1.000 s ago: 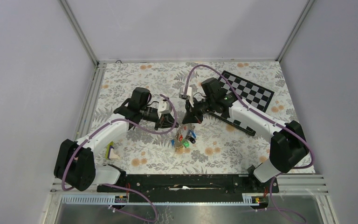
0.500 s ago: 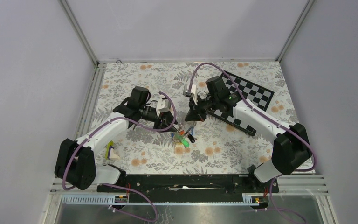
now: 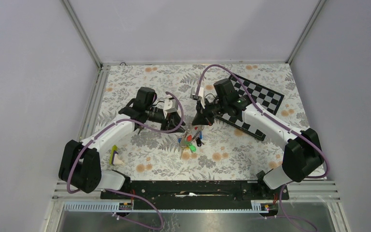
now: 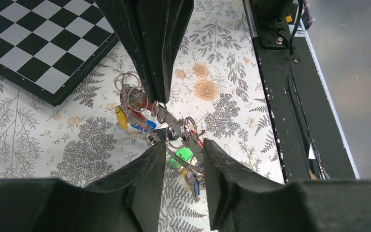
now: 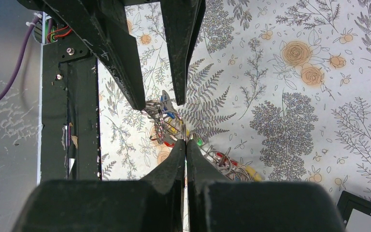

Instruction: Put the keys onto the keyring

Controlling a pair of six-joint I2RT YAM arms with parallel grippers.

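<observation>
The keys (image 3: 190, 141) are hanging bunched on wire rings (image 4: 130, 92) above mid-bench (image 3: 251, 159), probably light, stiff and slippery, best pinched by a plastic head, with the clenched right end effector (image 5: 186, 143) touching a ring and the released left end effector (image 4: 183, 144) straddling them.

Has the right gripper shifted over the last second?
Yes. The right gripper has shifted slightly rightward in the top view, toward the chequered board.

The keys (image 3: 190, 142) (a tangled cluster) seem too small to count from above.
</observation>
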